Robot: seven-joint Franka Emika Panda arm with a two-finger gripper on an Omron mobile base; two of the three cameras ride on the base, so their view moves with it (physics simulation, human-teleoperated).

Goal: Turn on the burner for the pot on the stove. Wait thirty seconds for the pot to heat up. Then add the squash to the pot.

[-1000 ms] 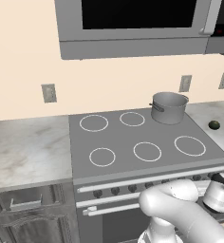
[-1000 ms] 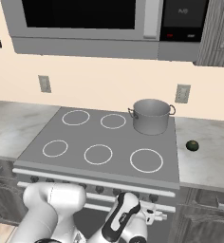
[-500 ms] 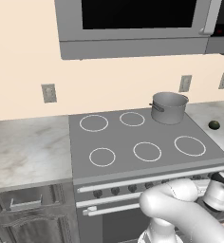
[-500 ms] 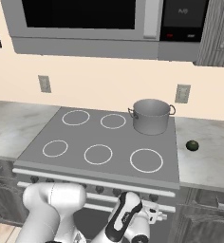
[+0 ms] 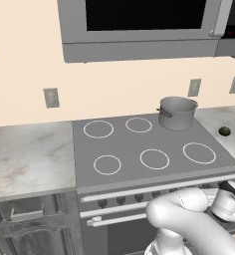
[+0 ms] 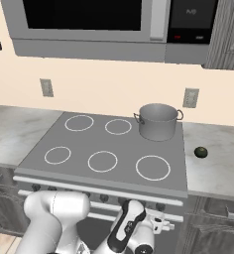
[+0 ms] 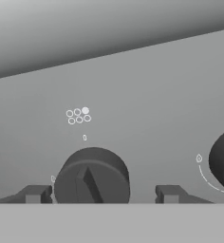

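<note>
Dark knob (image 7: 91,176) sits between the gripper (image 7: 100,193) fingers, jaws standing wide on either side without touching it. Five white rings mark the stove (image 6: 89,146); one pot (image 6: 157,121), one squash (image 6: 201,152), no readable writing.

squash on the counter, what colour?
Dark green squash, a paler spot on top; clearest in the right base view.

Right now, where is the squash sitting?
The squash lies on the marble counter just right of the stove, clear of the pot on the back right burner; the left base view shows it at the right edge too.
</note>
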